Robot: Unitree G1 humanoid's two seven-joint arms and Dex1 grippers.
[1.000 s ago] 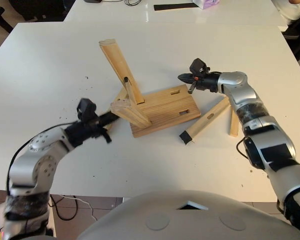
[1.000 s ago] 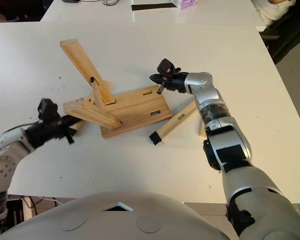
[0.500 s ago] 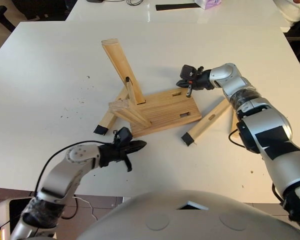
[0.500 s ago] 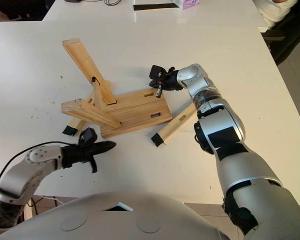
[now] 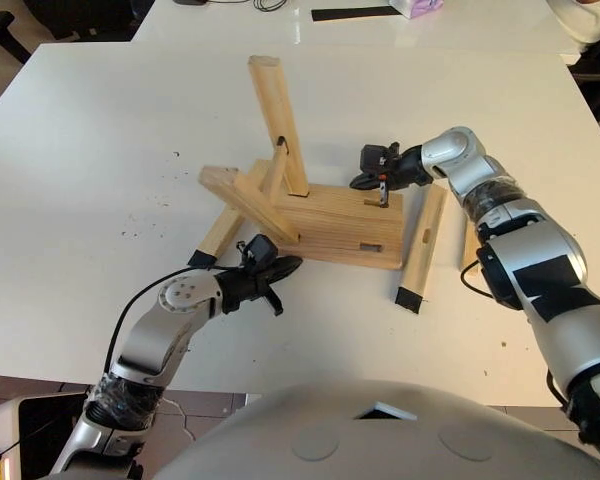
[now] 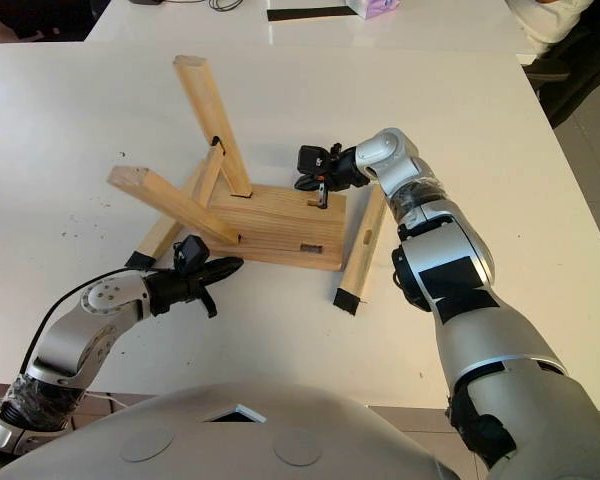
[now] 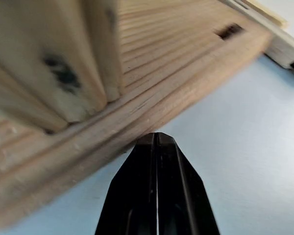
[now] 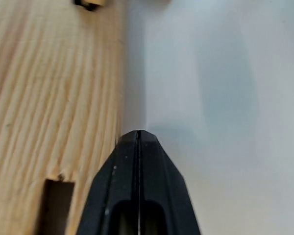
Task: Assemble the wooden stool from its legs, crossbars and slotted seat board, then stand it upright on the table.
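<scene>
left gripper (image 7: 157,139): fingers pressed together, empty, tip at the near edge of the seat board (image 5: 345,225), frame centre
right gripper (image 8: 138,136): closed, empty, at board's upper-right corner
loose leg (image 5: 420,245): flat on bench (image 5: 100,130), just right of board, long axis top-to-bottom; right arm nearer
upright leg (image 5: 278,120), tilted leg (image 5: 245,200): seated at board's left end

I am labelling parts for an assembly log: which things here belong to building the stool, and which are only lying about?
Job: seat board, upright fitted leg, slanted fitted leg, crossbar between them, loose leg right of the board, another leg lying at its left.
Lying about: black strip, purple box, cables, all on the far table.
</scene>
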